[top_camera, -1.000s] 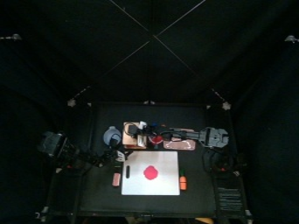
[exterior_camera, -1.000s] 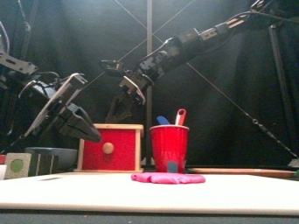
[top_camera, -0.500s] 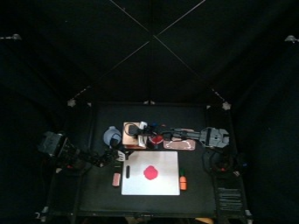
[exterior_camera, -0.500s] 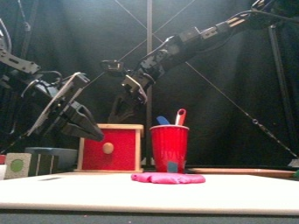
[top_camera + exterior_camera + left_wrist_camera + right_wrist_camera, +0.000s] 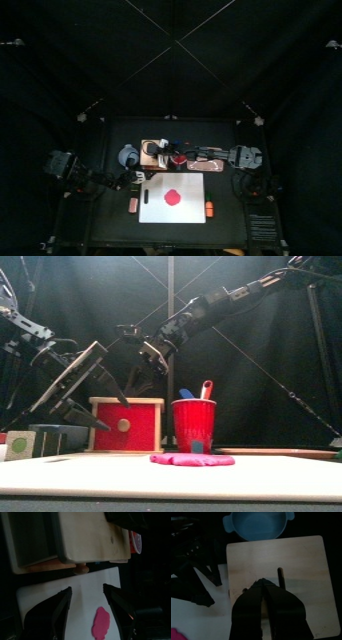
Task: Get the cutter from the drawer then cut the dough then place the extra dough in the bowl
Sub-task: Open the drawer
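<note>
**Dough on the board, both arms up by the box**

Dough (image 5: 191,459) is the flat pink piece lying on the white cutting board (image 5: 80,478), just in front of the red cup (image 5: 194,424). A blue toy knife (image 5: 186,394) and a red toy knife (image 5: 206,388) stick out of the cup. The wooden box (image 5: 127,424) stands right beside the cup, with its red drawer front facing forward. The left gripper (image 5: 87,588) hangs in front of the box over the board, jaws spread wide with nothing between them. The right gripper (image 5: 264,585) hovers above the box top near the slot, jaws pinched together and empty. The blue-grey bowl (image 5: 259,524) sits right next to the box.
</note>
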